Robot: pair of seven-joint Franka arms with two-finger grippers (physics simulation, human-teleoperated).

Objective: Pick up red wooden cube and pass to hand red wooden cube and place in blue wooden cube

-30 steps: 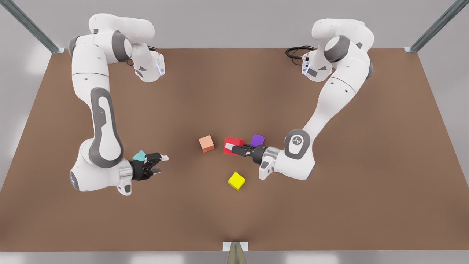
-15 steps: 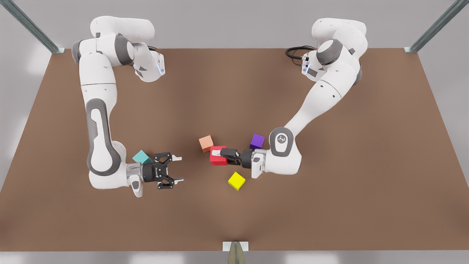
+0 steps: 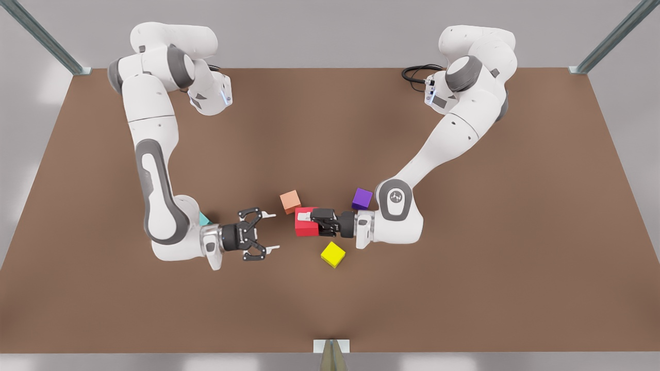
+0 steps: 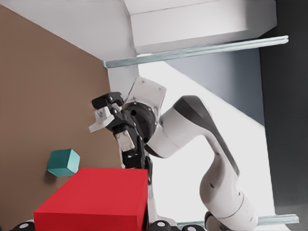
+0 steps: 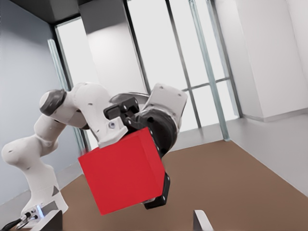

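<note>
I have the red wooden cube [image 3: 305,222] clamped in the left gripper [image 3: 317,221], just left of centre in the front view. It is lifted off the brown table [image 3: 464,288], with the salmon cube [image 3: 290,201] just up-left of it, the purple cube [image 3: 362,198] to its right and the yellow cube [image 3: 333,254] below. The left fingers are narrow, pinching the cube across two opposite faces. The face towards the other arm is bare.

The right gripper, the hand [image 3: 269,231], sits left of centre in the front view, level with the cube and near it but not touching. Its linkage fingers are spread wide and the white tips point at the cube.

I judge the block light, rigid and not fragile. Its plain flat faces look smooth, so a shallow pinch could let it twist or slip. I would have the hand take the free pair of faces, square on and well past the edge, clear of the left fingers.

The blue wooden cube [image 3: 204,219] lies on the table, mostly hidden behind the right arm's wrist at left.
</note>
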